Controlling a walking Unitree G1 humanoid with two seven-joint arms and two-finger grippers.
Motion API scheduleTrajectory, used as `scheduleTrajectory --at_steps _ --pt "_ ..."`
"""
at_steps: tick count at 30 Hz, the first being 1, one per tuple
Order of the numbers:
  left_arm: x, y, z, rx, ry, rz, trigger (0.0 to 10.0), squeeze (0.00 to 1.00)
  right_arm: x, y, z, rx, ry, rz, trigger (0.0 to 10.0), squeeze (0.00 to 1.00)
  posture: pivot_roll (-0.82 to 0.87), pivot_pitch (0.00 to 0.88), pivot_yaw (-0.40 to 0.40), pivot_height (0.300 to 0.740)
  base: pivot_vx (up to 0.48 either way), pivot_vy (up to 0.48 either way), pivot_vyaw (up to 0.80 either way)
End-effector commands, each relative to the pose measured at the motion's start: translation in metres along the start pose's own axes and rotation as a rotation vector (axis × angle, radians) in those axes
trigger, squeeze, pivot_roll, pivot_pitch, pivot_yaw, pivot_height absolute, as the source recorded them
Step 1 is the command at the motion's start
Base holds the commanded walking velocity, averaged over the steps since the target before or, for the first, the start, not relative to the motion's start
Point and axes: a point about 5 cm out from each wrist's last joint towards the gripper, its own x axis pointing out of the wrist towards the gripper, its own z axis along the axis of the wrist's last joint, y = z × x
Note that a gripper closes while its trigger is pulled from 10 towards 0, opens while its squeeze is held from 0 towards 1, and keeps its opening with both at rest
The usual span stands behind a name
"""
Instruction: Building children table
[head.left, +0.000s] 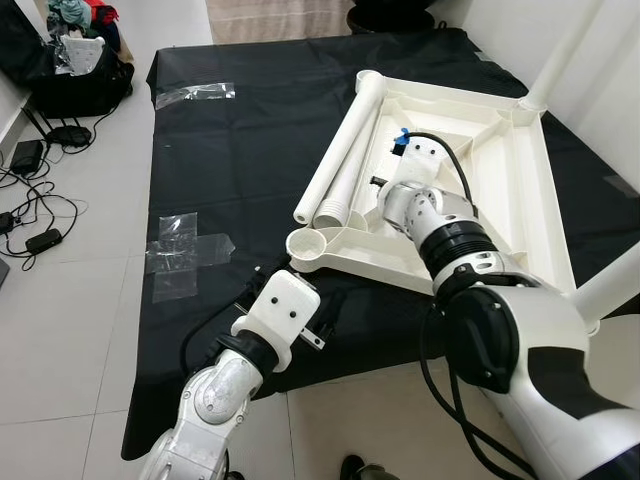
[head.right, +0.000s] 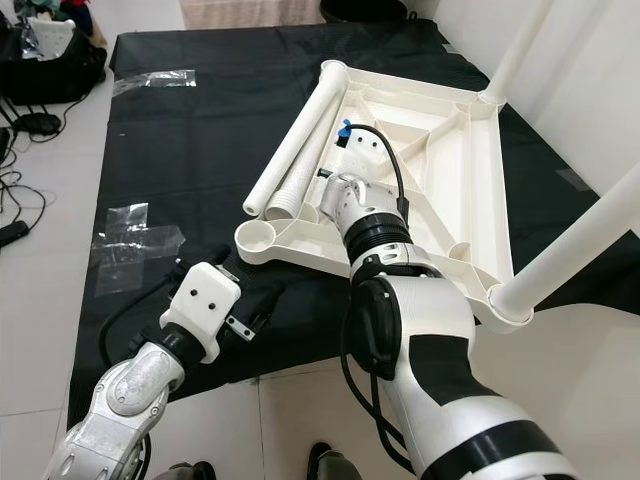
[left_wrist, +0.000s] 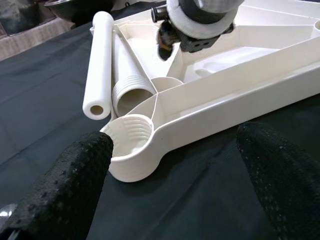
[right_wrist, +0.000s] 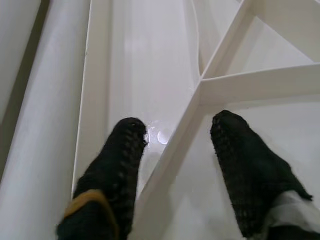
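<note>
A white plastic table top (head.left: 530, 190) lies upside down on a black cloth (head.left: 230, 150). Two legs (head.left: 565, 50) stand screwed into its right-hand corners. Two loose legs (head.left: 338, 165) lie side by side along its left edge, one with a threaded open end (left_wrist: 132, 92). The near-left corner socket (head.left: 308, 243) is empty. My left gripper (left_wrist: 175, 145) is open just short of that socket, low over the cloth. My right gripper (right_wrist: 177, 130) is open inside the underside, its fingers astride a thin rib (right_wrist: 220, 82).
Clear tape patches (head.left: 180, 250) stick to the cloth's left edge. A dark bag (head.left: 80, 70) and cables (head.left: 30, 200) lie on the tiled floor at the far left. A white wall borders the right side.
</note>
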Motion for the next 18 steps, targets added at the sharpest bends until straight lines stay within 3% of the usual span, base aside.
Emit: scheduleTrajectory --at_steps 1,3,4,9,13,18 --pt "-0.003 -0.006 0.004 -0.012 -0.003 -0.015 10.0 0.0 -0.004 0.008 0.0 0.003 0.006 -0.004 10.0 0.78 0.04 0.247 -0.085 0.74 0.0 0.0 0.0" --pt "-0.004 -0.007 0.005 -0.016 -0.004 -0.015 10.0 0.0 -0.005 0.011 0.001 -0.004 -0.003 -0.003 10.0 0.78 0.03 0.249 -0.089 0.74 0.0 0.0 0.0" --pt "-0.005 -0.007 0.006 -0.019 -0.004 -0.014 10.0 0.0 -0.007 0.016 0.001 -0.015 -0.005 -0.002 10.0 0.0 0.03 0.259 -0.096 0.74 0.0 0.0 0.0" --pt "-0.005 -0.008 0.009 -0.032 -0.009 0.005 10.0 0.0 -0.012 0.024 -0.001 -0.012 -0.003 -0.052 10.0 0.0 0.0 0.278 -0.122 0.74 0.0 0.0 0.0" --pt "-0.005 -0.011 0.01 -0.043 -0.007 0.013 10.0 0.0 -0.013 0.02 -0.004 -0.063 0.023 -0.155 10.0 0.0 -0.01 0.289 -0.142 0.74 0.0 0.0 0.0" --pt "-0.006 -0.012 0.01 -0.047 -0.002 0.018 10.0 0.0 -0.014 0.02 -0.008 -0.054 0.065 -0.181 10.0 0.0 -0.01 0.293 -0.146 0.74 0.0 0.0 0.0"
